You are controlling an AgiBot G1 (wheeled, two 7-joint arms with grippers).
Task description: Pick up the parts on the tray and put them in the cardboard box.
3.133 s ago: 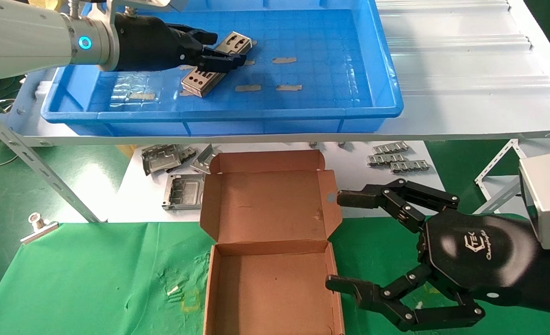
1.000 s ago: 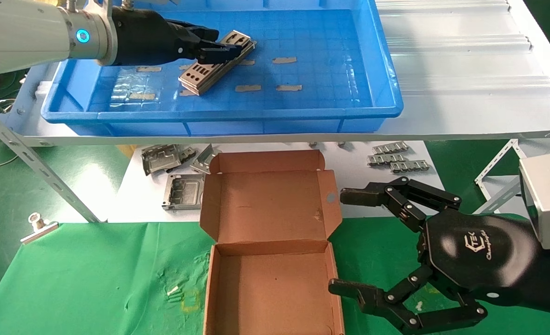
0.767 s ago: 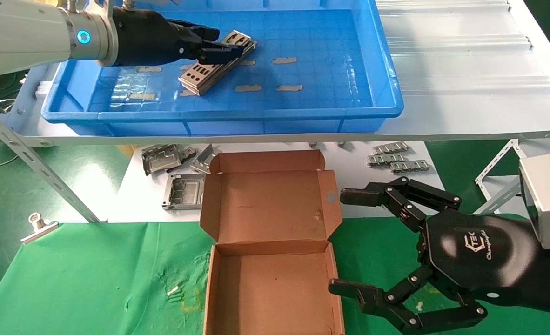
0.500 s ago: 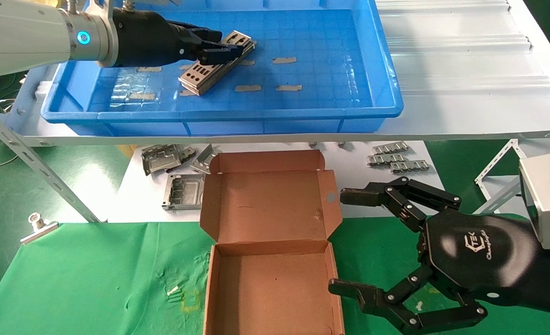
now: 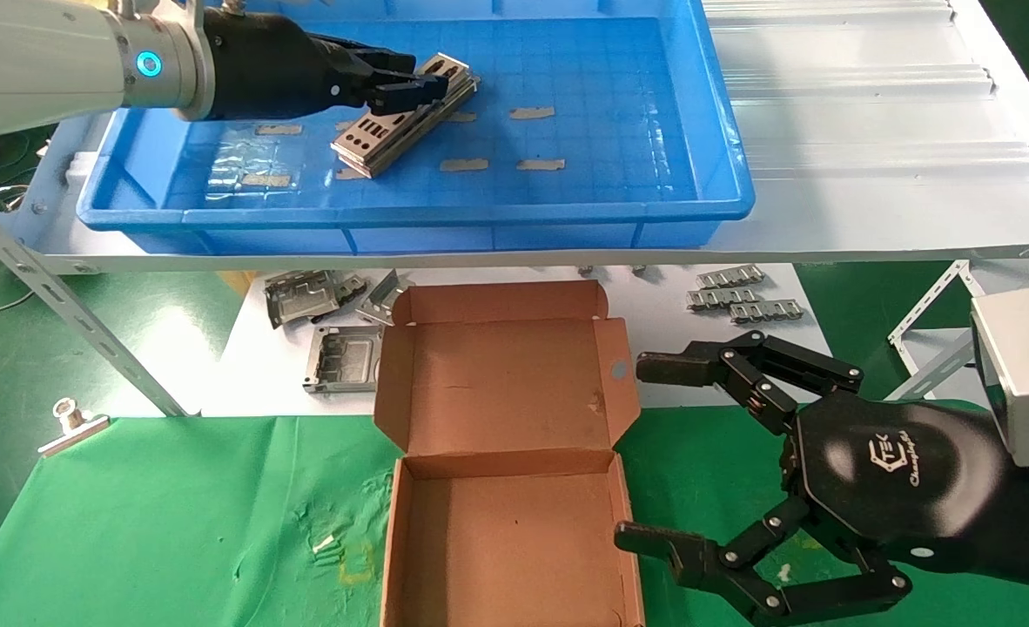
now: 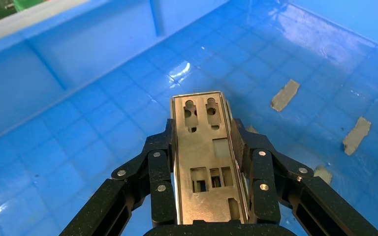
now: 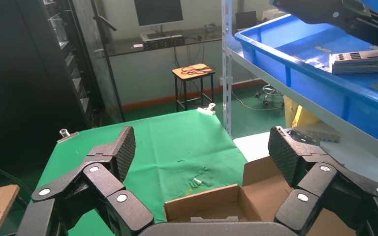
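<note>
Gripping 1 part [image 6: 208, 162] by its long edges, the left gripper [image 5: 410, 91] holds it over the tray [image 5: 636, 131]; next, carry it to the box [image 5: 506, 540]. Right gripper [image 5: 645, 453] idles beside the box, spread wide.

Factory workshop: steel shelving [image 5: 88, 335], stamped metal frames [image 5: 340, 357], green bench mat [image 5: 158, 522].
</note>
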